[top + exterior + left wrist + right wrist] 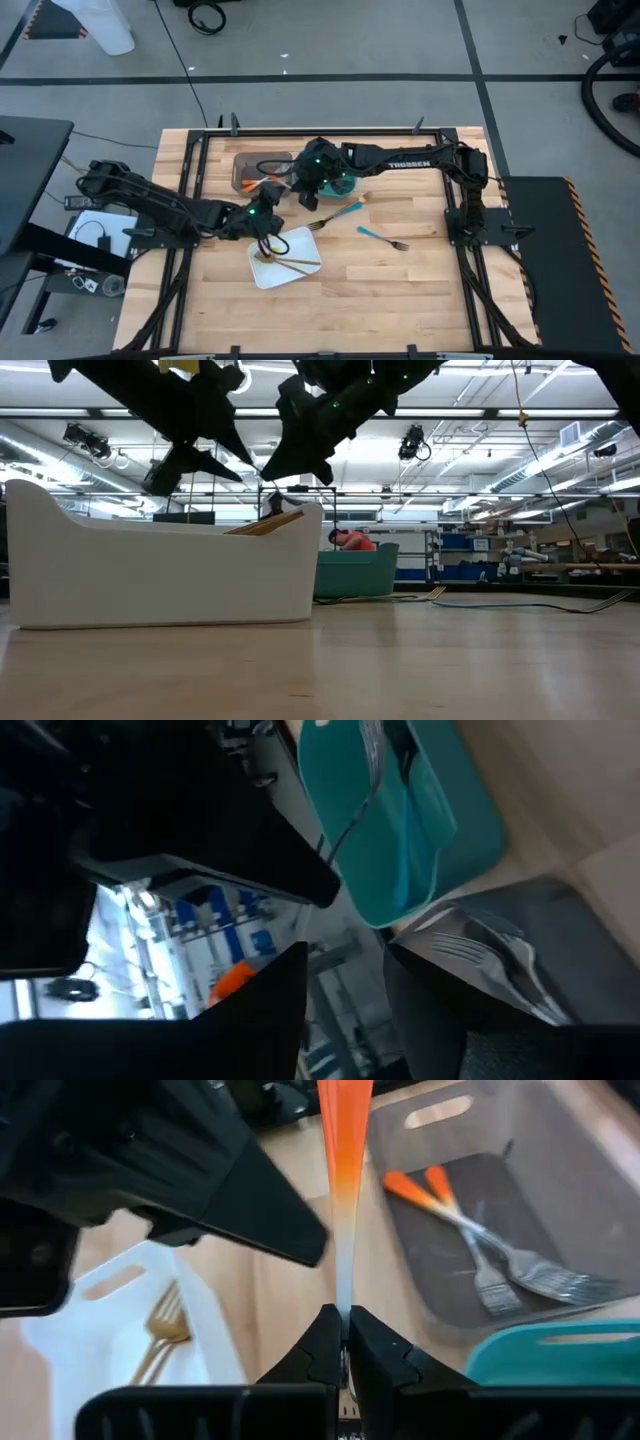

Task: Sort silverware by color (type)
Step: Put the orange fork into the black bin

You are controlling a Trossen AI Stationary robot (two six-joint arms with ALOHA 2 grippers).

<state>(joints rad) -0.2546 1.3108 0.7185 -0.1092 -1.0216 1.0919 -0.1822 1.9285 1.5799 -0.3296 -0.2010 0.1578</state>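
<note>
Right gripper (343, 1342) clamped on the metal end of an orange-handled utensil (344, 1150), held just beside the grey bin (600, 1210) (two orange-handled forks (470, 1230) already inside); thin pinch, so likely to pivot or slip short of the bin; left gripper (262, 213) parted, empty, crowding close, risking a bump.
</note>
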